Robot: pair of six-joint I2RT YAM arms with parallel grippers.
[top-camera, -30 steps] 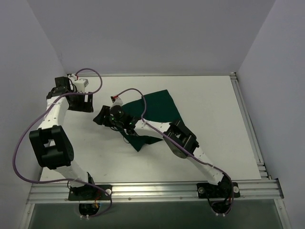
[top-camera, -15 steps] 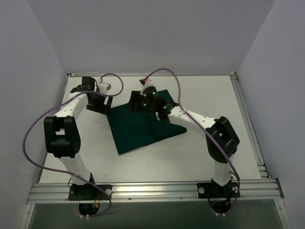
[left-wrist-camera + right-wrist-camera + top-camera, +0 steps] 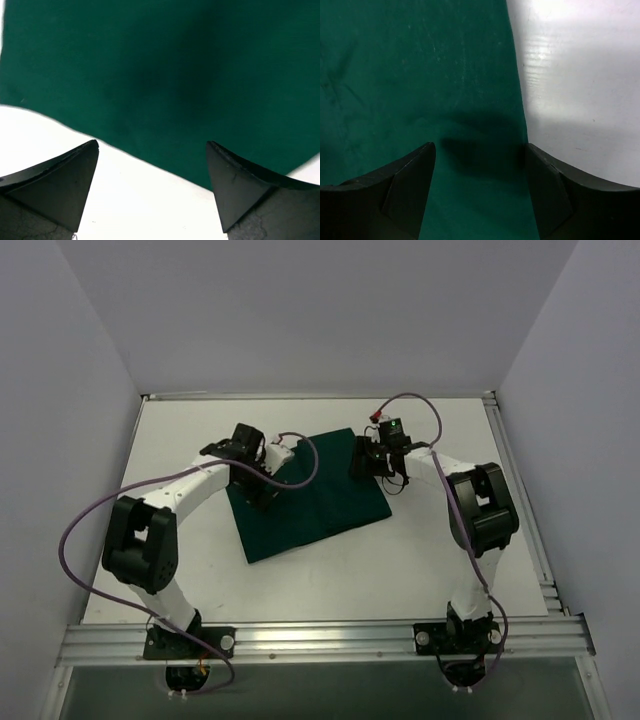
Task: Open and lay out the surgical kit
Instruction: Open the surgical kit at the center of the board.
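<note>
Since half a second ago the left pincer (image 3: 258, 488) has swung in from the far-left of the bench (image 3: 350, 570) to the left edge of the dark green cloth wrap (image 3: 310, 505), and the right pincer (image 3: 368, 462) has slid to its far-right corner. Both are released, with nothing between their tips. The wrap lies flat and mid-bench where it lay. This looks like the folding step. Next, each pincer likely needs to drop onto its own edge, pinch one layer and fold it over. No tray or instruments show. The bench is white and slightly glossy, with pale walls (image 3: 300, 320) on three sides and a metal rail (image 3: 330, 640) nearest.
</note>
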